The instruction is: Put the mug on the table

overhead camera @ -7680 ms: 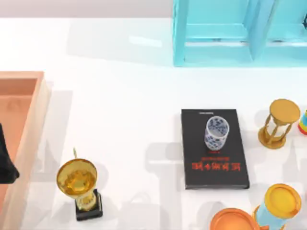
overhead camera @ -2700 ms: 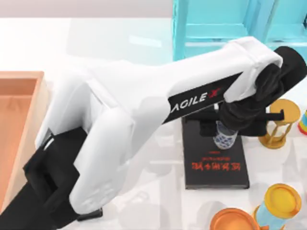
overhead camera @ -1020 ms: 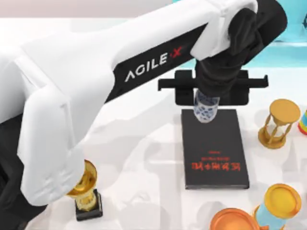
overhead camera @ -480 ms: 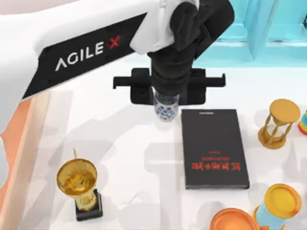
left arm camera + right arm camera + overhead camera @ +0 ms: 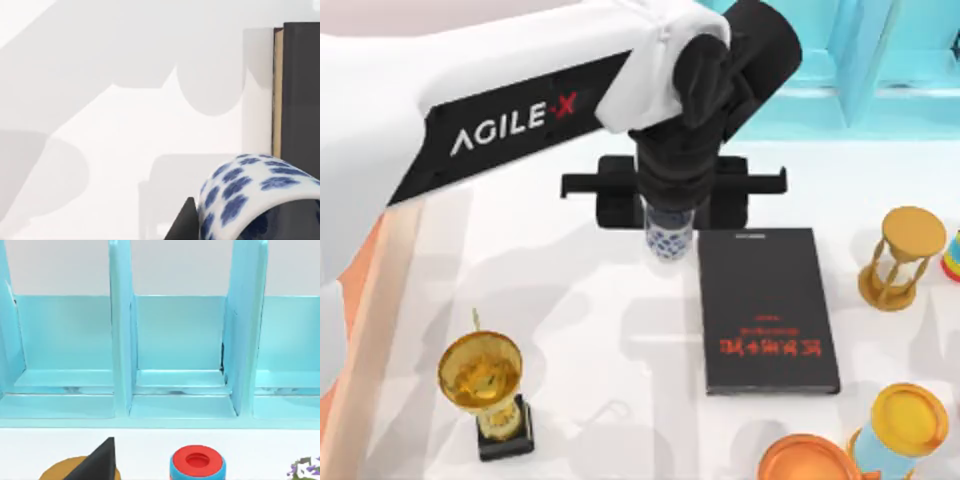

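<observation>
Bench [image 5: 570, 300]: one glossy white flat surface. Shelf [image 5: 175, 355]: one light-blue unit at the far right edge, with upright dividers forming open compartments. Left arm [image 5: 470, 120]: white shell, black wrist, reaching over the bench centre. Tray [image 5: 370, 270]: one orange-brown wooden rim at the left edge. Book [image 5: 767, 308]: one flat black rectangle with red lettering, right of centre. Trophy [image 5: 485, 390]: one shiny gold cup on a black base, near left. Hourglass [image 5: 900, 258]: one, gold, at the right. Left jaws [image 5: 669, 222]: clamped on the mug [image 5: 669, 240], a small white cylinder with blue floral pattern, just left of the book's far corner. Whether it touches the bench cannot be told.
</observation>
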